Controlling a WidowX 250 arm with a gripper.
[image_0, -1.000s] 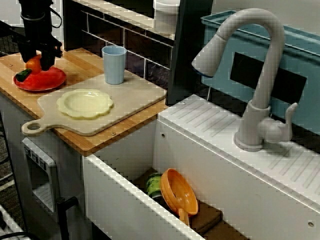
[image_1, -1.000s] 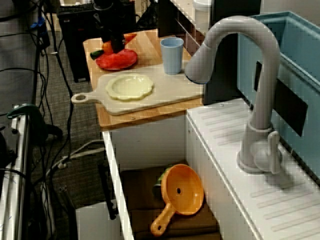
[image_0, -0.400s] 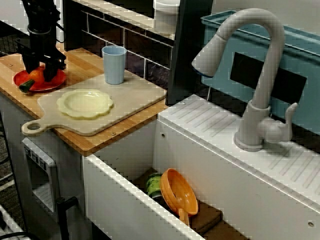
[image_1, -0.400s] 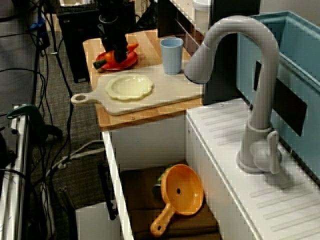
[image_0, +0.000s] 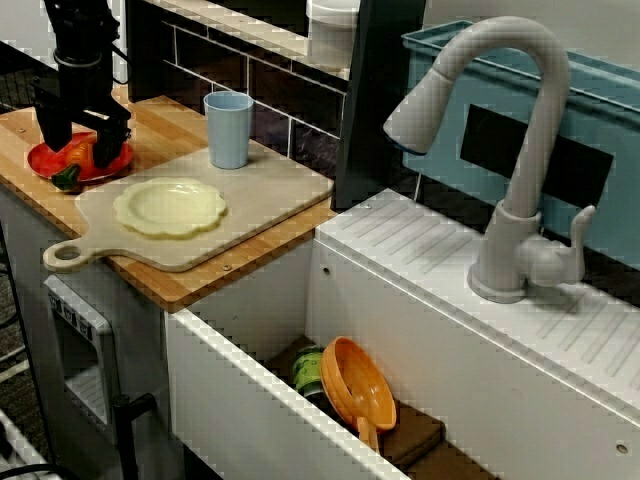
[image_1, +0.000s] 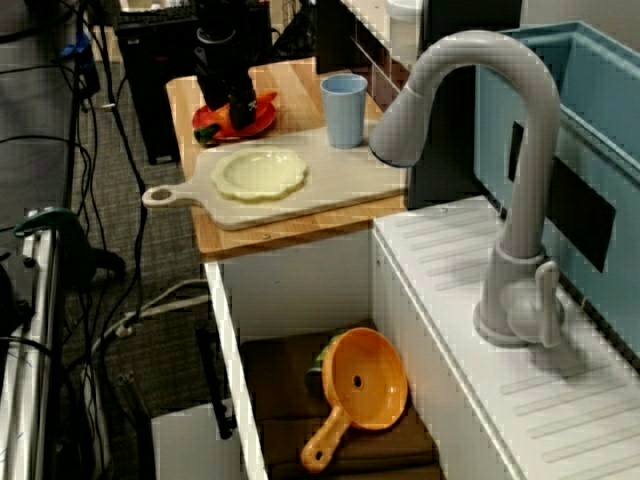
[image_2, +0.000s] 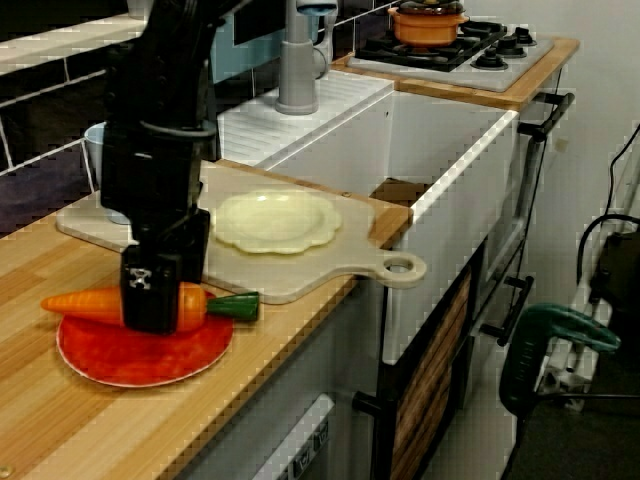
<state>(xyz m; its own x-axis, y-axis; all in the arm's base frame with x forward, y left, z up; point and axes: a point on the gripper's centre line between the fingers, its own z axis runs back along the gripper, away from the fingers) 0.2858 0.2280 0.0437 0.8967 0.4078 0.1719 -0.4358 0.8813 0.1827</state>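
Gripper (image_2: 158, 305) low over the carrot (image_2: 85, 304), one finger on each side of it; whether they press it cannot be told. The carrot lies directly beneath, on a red plate (image_2: 130, 362). A cutting board (image_2: 300, 275) bearing a yellow plate (image_2: 275, 220) lies just beside the gripper.

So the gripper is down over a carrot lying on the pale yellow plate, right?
No. The gripper is down over the carrot, but the carrot lies on the red plate; the pale yellow plate sits apart on the cutting board, as the view along the counter shows.
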